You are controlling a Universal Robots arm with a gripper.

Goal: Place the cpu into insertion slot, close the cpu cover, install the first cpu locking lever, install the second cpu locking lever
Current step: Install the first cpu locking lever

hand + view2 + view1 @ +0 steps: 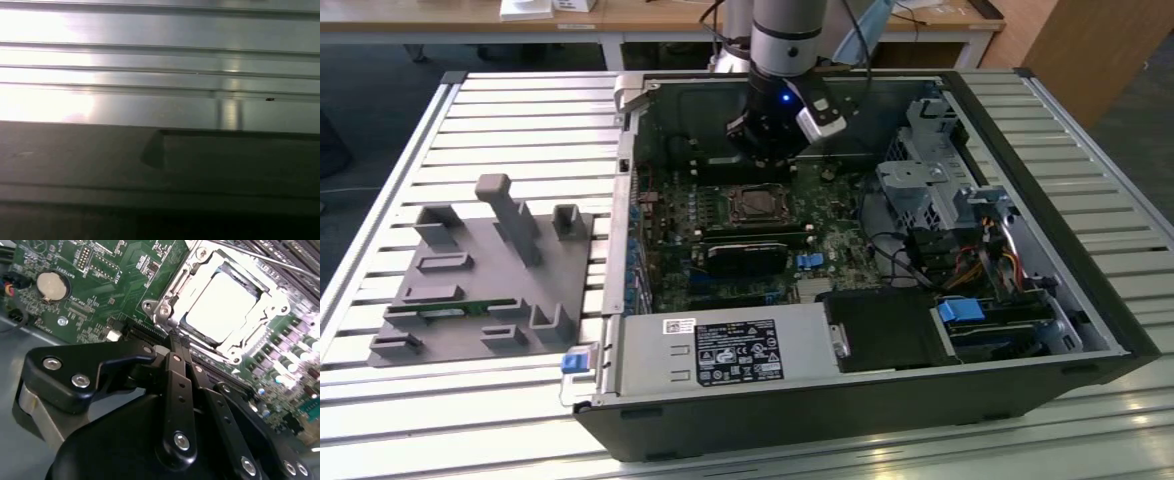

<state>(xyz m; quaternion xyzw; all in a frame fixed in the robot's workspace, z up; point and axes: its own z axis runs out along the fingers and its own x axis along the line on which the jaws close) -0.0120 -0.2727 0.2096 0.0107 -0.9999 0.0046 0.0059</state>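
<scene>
The pincer (176, 342), black and angular, has its fingers pressed together on nothing, beside the cpu cover (175, 290), a shiny metal frame lying flat around the pale square cpu (222, 302).

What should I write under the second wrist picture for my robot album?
The robot's black gripper hangs just beside the silver cpu, which sits under its cpu cover.

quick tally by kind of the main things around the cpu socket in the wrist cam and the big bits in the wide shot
cpu: 1
cpu cover: 1
coin cell battery: 1
gripper: 1
computer case: 1
power supply: 1
grey fixture tray: 1
Total: 7
</scene>
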